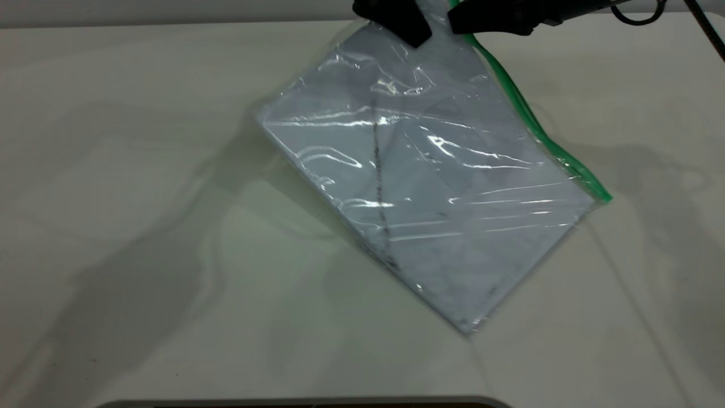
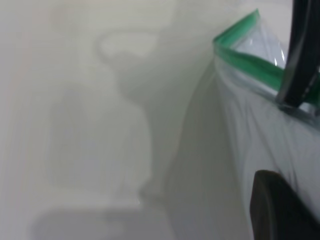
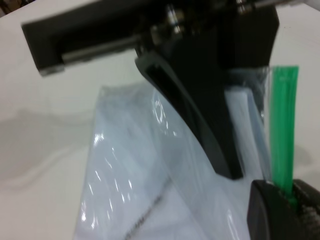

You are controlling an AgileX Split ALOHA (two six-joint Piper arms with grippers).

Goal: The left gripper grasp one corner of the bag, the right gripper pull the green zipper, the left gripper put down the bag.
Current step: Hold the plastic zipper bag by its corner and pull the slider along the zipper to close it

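Green zipper (image 3: 283,131) between right gripper (image 3: 286,210) fingers; left gripper (image 1: 403,22) pinches bag (image 1: 430,175)

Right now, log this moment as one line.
left gripper: shut on bag corner, lifted | right gripper: shut on green zipper | zipper pull: pending

Clear bag (image 1: 430,187) showing white sheets crossed by a dark streak (image 1: 378,170); bright green zipper (image 1: 532,122) edging it; black grippers (image 1: 396,17) contrasting against the cream table (image 1: 141,226).
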